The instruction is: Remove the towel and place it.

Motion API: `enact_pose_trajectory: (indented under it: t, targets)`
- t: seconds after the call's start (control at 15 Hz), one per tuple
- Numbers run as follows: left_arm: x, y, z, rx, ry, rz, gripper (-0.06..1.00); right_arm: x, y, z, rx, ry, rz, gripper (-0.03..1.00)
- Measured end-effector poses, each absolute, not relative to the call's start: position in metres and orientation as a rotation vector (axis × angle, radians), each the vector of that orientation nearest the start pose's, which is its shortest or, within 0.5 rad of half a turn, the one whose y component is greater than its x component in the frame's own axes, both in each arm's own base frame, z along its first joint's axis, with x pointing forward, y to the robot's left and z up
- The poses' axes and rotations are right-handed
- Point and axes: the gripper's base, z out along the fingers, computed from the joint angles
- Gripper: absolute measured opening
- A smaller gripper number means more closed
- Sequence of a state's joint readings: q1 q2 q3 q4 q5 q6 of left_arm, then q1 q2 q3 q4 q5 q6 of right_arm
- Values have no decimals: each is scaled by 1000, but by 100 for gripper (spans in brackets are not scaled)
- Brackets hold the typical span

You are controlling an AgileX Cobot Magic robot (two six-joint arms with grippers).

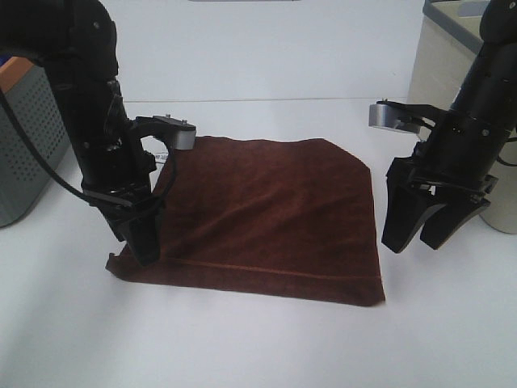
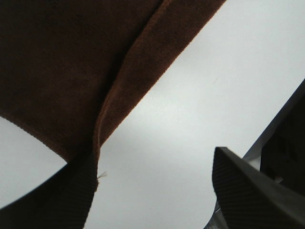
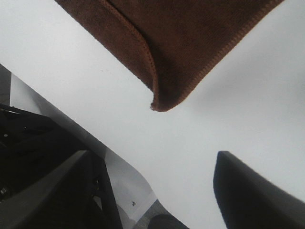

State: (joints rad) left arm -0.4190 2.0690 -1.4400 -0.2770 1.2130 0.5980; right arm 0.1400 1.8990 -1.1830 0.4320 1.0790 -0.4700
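The dark reddish-brown towel point(image 1: 266, 218) lies spread flat on the white table point(image 1: 258, 347). My left gripper point(image 1: 144, 246) stands at its front left corner, open, with one finger point(image 2: 62, 195) above the corner hem and the other over bare table. The towel point(image 2: 71, 62) is not held. My right gripper point(image 1: 414, 242) is open and empty, hovering just right of the towel's right edge. In the right wrist view a towel corner point(image 3: 190, 38) lies ahead of the open gripper point(image 3: 152, 157), apart from it.
A grey perforated basket with an orange rim point(image 1: 24, 137) stands at the left edge. A beige bin with a grey lid point(image 1: 444, 65) stands at the back right. A pale object point(image 1: 502, 214) sits behind the right arm.
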Motion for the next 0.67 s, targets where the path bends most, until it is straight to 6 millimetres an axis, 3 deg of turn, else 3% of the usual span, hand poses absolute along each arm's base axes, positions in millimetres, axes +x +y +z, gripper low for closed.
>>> enact_pose_trajectory:
  t: [0.13,0.4,0.47,0.53,0.6,0.67]
  targets:
    - [338,-176,164,1328,2973,-422,68,335,81,172,-548,3078,604,63]
    - [349,-180,236,994,2887,-395,68,367,86,217,-416,2936,579,63]
    - [350,-180,244,930,2888,-396,68,370,87,223,-398,2918,577,63]
    - [350,-179,262,780,2888,-386,67,374,87,240,-361,2873,574,63]
    - [349,-171,292,627,2844,-308,66,378,88,277,-342,2761,564,63]
    - [347,-166,305,597,2809,-251,66,378,88,294,-313,2719,562,63]
